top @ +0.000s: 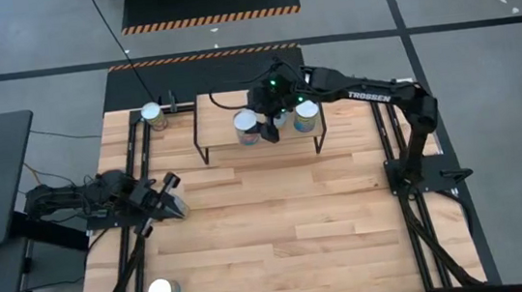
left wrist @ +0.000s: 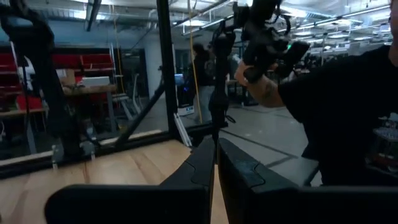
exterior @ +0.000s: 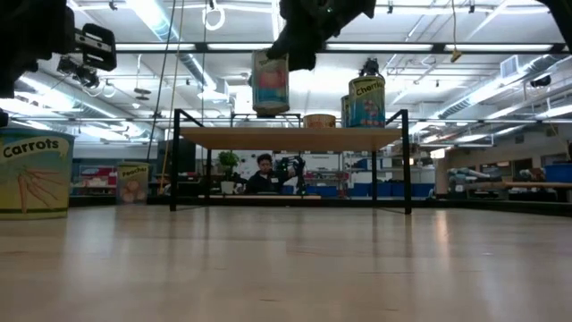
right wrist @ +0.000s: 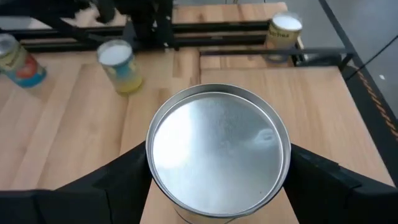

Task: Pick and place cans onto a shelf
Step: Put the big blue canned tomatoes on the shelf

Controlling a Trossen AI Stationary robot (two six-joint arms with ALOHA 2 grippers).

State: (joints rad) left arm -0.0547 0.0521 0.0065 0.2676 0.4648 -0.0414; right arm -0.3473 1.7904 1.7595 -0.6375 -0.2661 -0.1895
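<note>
Gripping nothing, the left gripper [top: 171, 196] hangs over the left side of the table [top: 280, 231] with its fingers [left wrist: 205, 165] pressed together, above a can standing on the table. A can [top: 164, 291] stands alone at the near left corner, and another can [top: 153, 115] stands at the far left corner, outside the shelf [top: 215, 122].

Moving right, the shelf sits along the far edge, a light board on thin black legs. The right gripper [top: 266, 126] reaches in from the right and is clamped on a silver-topped can [exterior: 270, 82]; the right wrist view shows a dark finger on each side of that can. In the low view its base hangs clear above the board, so it looks to be mid-placement, carried but not yet set down. Just right of it on the board stand a cherries can [exterior: 366, 100] and a low one [exterior: 320, 120] partly hidden behind.

The next move, as I judge it, is a straight lowering until the base meets the board, then letting go and lifting away. The held can appears to hang toward the board's near edge, so it could tip off if set too far forward. Room to its left on the shelf is open; the neighbours on the right crowd the gripper's outer finger.
</note>
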